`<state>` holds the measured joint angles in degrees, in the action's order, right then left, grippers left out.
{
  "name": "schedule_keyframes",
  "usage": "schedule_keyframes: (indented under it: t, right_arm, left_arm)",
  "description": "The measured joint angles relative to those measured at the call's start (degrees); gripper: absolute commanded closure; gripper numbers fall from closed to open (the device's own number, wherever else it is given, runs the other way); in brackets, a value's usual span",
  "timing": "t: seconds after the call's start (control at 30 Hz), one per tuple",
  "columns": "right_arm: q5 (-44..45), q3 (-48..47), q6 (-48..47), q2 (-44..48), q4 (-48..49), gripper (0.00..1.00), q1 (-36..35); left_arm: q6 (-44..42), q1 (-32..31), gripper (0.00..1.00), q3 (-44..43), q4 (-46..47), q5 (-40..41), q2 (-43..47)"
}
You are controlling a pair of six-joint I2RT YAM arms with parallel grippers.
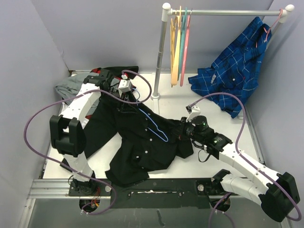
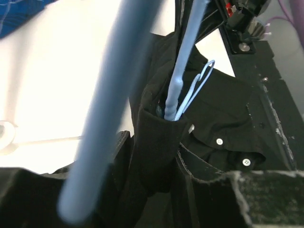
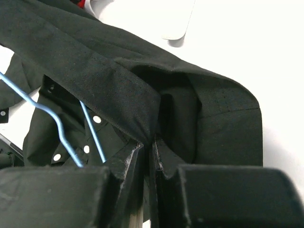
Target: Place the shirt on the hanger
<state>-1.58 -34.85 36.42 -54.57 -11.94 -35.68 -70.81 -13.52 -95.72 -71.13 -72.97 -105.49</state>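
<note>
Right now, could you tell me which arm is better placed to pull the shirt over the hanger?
Probably right: the right end effector pinches a fold of the shirt close to the hanger.

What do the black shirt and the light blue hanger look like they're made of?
The shirt: matte woven cloth, perhaps cotton or a blend; a fine weave shows and it folds softly. The hanger: thin, smooth light-blue rod, plastic or coated wire; the look leaves that open.

Top view looks down on the table [image 1: 175,102]; both wrist views sit close over the shirt [image 1: 137,137].
</note>
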Motion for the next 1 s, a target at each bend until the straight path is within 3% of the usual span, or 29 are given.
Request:
schedule_keyframes:
  t: [0.23, 0.47, 0.77, 1.0]
  right_arm:
    - [-0.4, -1.8, -0.9, -0.3, -1.1, 1.00, 0.0]
    - [-3.6, -8.0, -1.3, -1.2, -6.7, 1.00, 0.0]
    - [-6.4, -19.9, 0.1, -8.9, -18.6, 1.00, 0.1]
    - [-7.4, -33.8, 2.0, -16.6, -24.5, 1.00, 0.3]
  left_arm:
    - [23.1, 0.1, 1.00, 14.0, 29.2, 3.7, 10.3]
    - [34.6, 0.2, 1.00, 15.7, 41.8, 8.5, 10.7]
    - [39.6, 0.5, 1.00, 19.9, 50.0, 13.9, 10.7]
    - [40.2, -0.2, 1.00, 26.6, 57.1, 23.8, 10.9]
